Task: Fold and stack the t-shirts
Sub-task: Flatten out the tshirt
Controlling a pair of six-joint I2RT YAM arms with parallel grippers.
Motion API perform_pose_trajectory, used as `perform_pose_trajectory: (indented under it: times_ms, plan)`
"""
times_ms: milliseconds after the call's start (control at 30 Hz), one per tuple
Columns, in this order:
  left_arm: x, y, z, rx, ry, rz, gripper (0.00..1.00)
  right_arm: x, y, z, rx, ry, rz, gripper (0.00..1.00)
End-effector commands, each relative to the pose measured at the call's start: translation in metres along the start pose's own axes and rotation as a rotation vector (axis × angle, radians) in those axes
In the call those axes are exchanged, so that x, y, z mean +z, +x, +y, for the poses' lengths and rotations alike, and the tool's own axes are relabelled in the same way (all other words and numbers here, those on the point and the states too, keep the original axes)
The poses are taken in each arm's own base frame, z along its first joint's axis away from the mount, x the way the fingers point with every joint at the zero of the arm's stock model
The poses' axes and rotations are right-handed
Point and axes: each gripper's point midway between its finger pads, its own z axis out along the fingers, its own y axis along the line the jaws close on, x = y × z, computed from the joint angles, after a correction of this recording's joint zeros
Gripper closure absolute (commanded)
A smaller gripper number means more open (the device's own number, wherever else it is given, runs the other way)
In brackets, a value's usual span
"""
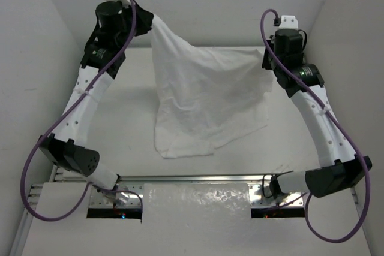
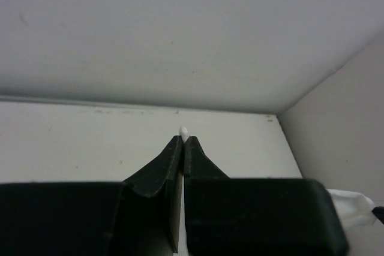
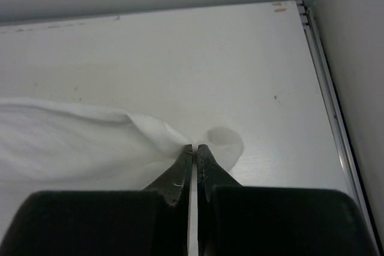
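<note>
A plain white t-shirt hangs stretched between my two grippers above the table, its lower part draped and resting on the tabletop near the middle. My left gripper is raised at the back left and shut on one corner; a small tip of white fabric pokes out past its closed fingertips. My right gripper is at the back right, lower, shut on the other corner; the cloth spreads to the left of its pinched tips.
White walls enclose the table at the back and both sides. A metal rail runs along the right table edge. A shiny white sheet lies at the near edge between the arm bases.
</note>
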Motion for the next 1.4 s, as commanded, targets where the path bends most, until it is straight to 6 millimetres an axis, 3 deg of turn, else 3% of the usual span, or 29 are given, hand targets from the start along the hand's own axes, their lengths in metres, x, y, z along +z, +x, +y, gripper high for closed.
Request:
perform_pose_trajectory:
  times_ms: [0,100,200,267,333,367,433,467,533,567,600,667,700,733,767,800,833,867,900,933,967,1000,1033,1067,1100,1167,1233,1367]
  plan:
    - [-0.039,-0.057,-0.022,0.035,0.06,-0.122,1.0,-0.017,-0.028,0.004,-0.005,-0.052,-0.055,1.0]
    - [-0.04,-0.042,-0.017,0.029,0.06,-0.096,1.0,0.014,0.012,0.013,-0.059,-0.067,0.076,1.0]
    - [-0.025,-0.01,-0.013,0.013,0.078,-0.007,1.0,0.077,0.072,0.022,-0.068,-0.098,0.268,1.0]
    - [-0.013,0.01,-0.007,0.012,0.07,0.045,1.0,0.098,0.087,0.018,-0.059,-0.075,0.314,1.0]
    - [0.004,0.038,0.007,0.011,0.046,0.091,1.0,0.117,0.089,0.011,-0.034,-0.046,0.345,1.0]
    - [0.009,0.048,0.01,0.001,0.042,0.108,1.0,0.138,0.096,0.01,-0.034,-0.025,0.374,1.0]
    - [0.018,0.067,0.012,-0.009,0.061,0.136,1.0,0.159,0.11,-0.001,-0.05,0.029,0.432,0.98]
    - [0.024,0.08,0.014,-0.016,0.069,0.166,1.0,0.185,0.123,-0.002,-0.064,0.047,0.475,0.98]
    - [0.03,0.092,0.011,-0.023,0.096,0.198,1.0,0.204,0.141,-0.007,-0.062,0.066,0.529,0.97]
    - [0.035,0.105,0.01,-0.024,0.105,0.226,1.0,0.216,0.153,-0.005,-0.059,0.059,0.55,0.93]
    - [0.038,0.112,0.011,-0.022,0.105,0.24,1.0,0.223,0.153,0.002,-0.042,0.022,0.536,0.9]
    - [0.044,0.126,0.009,-0.007,0.108,0.261,1.0,0.223,0.16,0.006,-0.03,0.014,0.538,0.75]
    - [0.045,0.129,0.008,-0.003,0.11,0.266,1.0,0.218,0.141,0.009,-0.008,-0.002,0.477,0.55]
    - [0.047,0.131,0.006,0.001,0.12,0.263,1.0,0.211,0.133,0.012,0.0,-0.008,0.448,0.34]
    - [0.048,0.134,0.002,-0.001,0.142,0.271,1.0,0.204,0.139,0.012,-0.004,-0.011,0.446,0.28]
    - [0.049,0.136,0.001,-0.003,0.145,0.271,1.0,0.19,0.114,0.014,0.009,-0.016,0.376,0.21]
    - [0.05,0.138,0.0,-0.007,0.146,0.274,1.0,0.183,0.11,0.016,0.013,-0.025,0.361,0.2]
    - [0.052,0.141,-0.001,-0.004,0.15,0.28,1.0,0.174,0.129,0.018,-0.012,-0.025,0.39,0.19]
    - [0.053,0.143,-0.001,-0.002,0.148,0.278,1.0,0.16,0.113,0.037,-0.028,-0.073,0.318,0.21]
    - [0.056,0.146,0.0,-0.001,0.139,0.279,1.0,0.154,0.126,0.047,-0.046,-0.111,0.333,0.24]
    - [0.058,0.146,0.002,0.001,0.126,0.274,1.0,0.148,0.154,0.052,-0.072,-0.124,0.383,0.3]
    - [0.06,0.145,0.004,-0.001,0.109,0.269,1.0,0.145,0.159,0.066,-0.086,-0.152,0.366,0.34]
    - [0.063,0.146,0.012,-0.007,0.067,0.262,1.0,0.143,0.175,0.067,-0.093,-0.145,0.374,0.45]
    - [0.064,0.146,0.016,-0.01,0.04,0.257,1.0,0.139,0.185,0.065,-0.103,-0.127,0.391,0.45]
    - [0.065,0.144,0.02,-0.016,0.015,0.252,1.0,0.139,0.182,0.072,-0.1,-0.128,0.345,0.51]
    - [0.068,0.141,0.029,-0.022,-0.04,0.238,1.0,0.129,0.188,0.08,-0.078,-0.182,0.324,0.49]
    - [0.068,0.139,0.032,-0.028,-0.064,0.236,1.0,0.133,0.19,0.09,-0.08,-0.208,0.343,0.5]
    - [0.066,0.134,0.031,-0.037,-0.068,0.228,1.0,0.172,0.214,0.095,-0.15,-0.18,0.422,0.53]
